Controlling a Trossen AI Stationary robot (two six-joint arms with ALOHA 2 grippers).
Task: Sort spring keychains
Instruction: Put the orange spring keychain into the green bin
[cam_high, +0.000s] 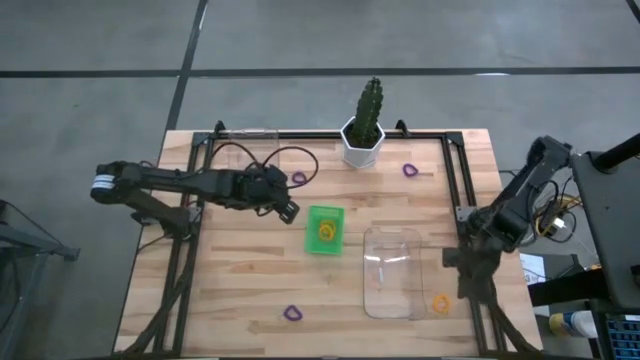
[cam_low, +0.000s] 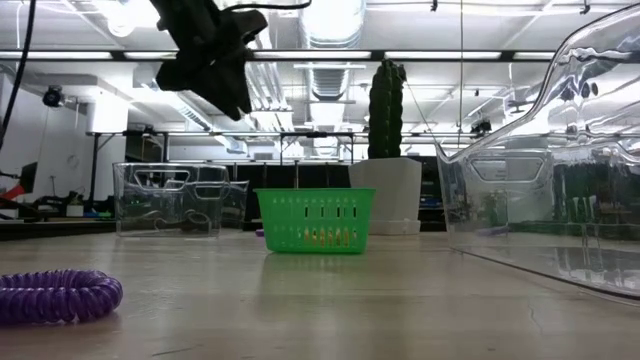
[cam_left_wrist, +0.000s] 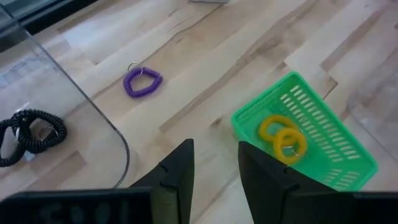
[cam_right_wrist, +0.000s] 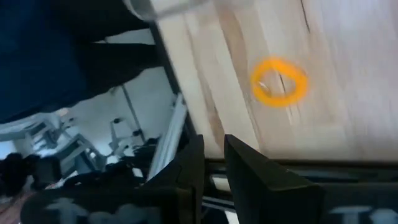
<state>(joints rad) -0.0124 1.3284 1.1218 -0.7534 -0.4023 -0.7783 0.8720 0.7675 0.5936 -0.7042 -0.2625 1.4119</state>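
Observation:
The spring keychains are scattered. Two yellow ones (cam_left_wrist: 283, 137) lie in the small green tray (cam_high: 312, 243). Purple ones lie on the table at the far side (cam_high: 298, 178), by the cactus (cam_high: 410, 170) and near the front edge (cam_high: 292, 314). One orange keychain (cam_high: 440, 302) lies at the front right. Black ones (cam_left_wrist: 31, 134) rest in a clear tray (cam_high: 245, 150). My left gripper (cam_high: 287, 209) hovers open and empty just left of the green tray, raised above the table (cam_low: 215, 70). My right gripper (cam_right_wrist: 214, 168) is at the table's right edge, narrowly open, with the orange keychain (cam_right_wrist: 280, 82) ahead of it.
A second clear tray (cam_high: 390, 270) sits right of the green tray, near the front. A cactus in a white pot (cam_high: 365, 130) stands at the far edge. Black frame rails run along the table's left and right sides. Bare wood shows between the trays.

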